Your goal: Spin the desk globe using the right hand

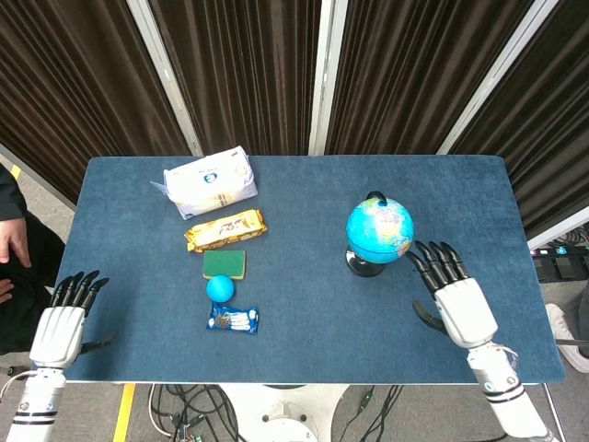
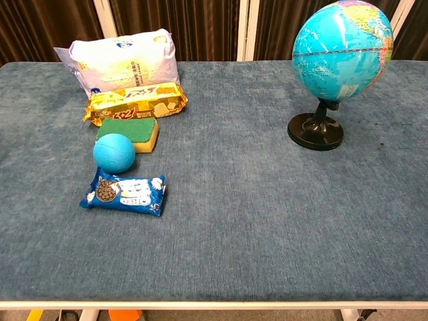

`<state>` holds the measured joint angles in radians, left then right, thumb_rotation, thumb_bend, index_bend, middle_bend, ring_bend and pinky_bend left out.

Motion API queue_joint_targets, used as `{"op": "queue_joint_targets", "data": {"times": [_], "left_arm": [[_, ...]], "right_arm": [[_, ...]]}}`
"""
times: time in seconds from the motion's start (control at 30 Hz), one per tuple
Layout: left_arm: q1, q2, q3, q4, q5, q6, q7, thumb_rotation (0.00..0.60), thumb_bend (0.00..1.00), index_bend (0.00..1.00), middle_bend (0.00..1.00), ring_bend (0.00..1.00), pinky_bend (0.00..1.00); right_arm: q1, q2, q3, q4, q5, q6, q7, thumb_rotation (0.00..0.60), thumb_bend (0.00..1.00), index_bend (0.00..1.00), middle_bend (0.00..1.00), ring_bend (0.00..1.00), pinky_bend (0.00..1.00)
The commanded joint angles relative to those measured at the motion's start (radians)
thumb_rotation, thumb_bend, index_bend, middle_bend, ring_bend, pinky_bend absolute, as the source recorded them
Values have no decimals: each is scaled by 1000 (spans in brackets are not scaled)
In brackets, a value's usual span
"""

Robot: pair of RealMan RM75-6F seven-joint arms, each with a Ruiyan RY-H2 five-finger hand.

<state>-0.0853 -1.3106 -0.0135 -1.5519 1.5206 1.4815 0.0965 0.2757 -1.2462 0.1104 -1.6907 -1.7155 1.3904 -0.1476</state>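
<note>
My right hand (image 1: pixel 463 308) lies over the blue felt-covered table (image 1: pixel 368 331), palm down, fingers spread and stretched forward, holding nothing. Its dark fingertips (image 1: pixel 433 258) point toward the small blue desk globe on a round black base (image 1: pixel 378 230), which stands upright on the right half of the table. The fingertips sit just beside the globe's lower right side; from the head view I cannot tell whether they touch it. In the chest view the globe (image 2: pixel 342 50) stands tilted on its black arm, its base (image 2: pixel 315 131) flat on the cloth, and neither of my hands shows there.

My left hand (image 1: pixel 63 324) hovers over the table's near left corner, fingers extended and slightly apart, empty, well apart from everything else.

On the left half of the table a row of things runs from far to near: a white soft plastic pack with blue print (image 1: pixel 210 180), a gold foil biscuit wrapper (image 1: pixel 225 229) just beside it, a green and yellow rectangular sponge (image 1: pixel 225 264), a plain blue ball (image 1: pixel 221 288) touching the sponge's near edge, and a blue cookie packet with white lettering (image 1: pixel 232 319) nearest to me. Dark brown curtains (image 1: pixel 248 64) hang behind the table.
</note>
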Motion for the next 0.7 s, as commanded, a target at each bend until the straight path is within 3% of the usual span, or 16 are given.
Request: {"op": "queue_joint_targets", "data": {"times": [0.03, 0.3, 0.7], "left_arm": [[-1, -3, 1, 6, -2, -3, -7, 600, 57, 156, 78, 0, 80], [3, 4, 0, 10, 1, 7, -21, 600, 57, 156, 78, 0, 80], [1, 2, 5, 12, 4, -2, -24, 600, 57, 156, 78, 0, 80]], "right_arm": [[45, -29, 24, 0, 25, -52, -27, 600, 258, 0, 0, 0, 0], [109, -71, 46, 1, 81, -130, -94, 600, 258, 0, 0, 0, 0], [115, -55, 44, 27, 163, -146, -93, 600, 259, 0, 0, 0, 0]]}}
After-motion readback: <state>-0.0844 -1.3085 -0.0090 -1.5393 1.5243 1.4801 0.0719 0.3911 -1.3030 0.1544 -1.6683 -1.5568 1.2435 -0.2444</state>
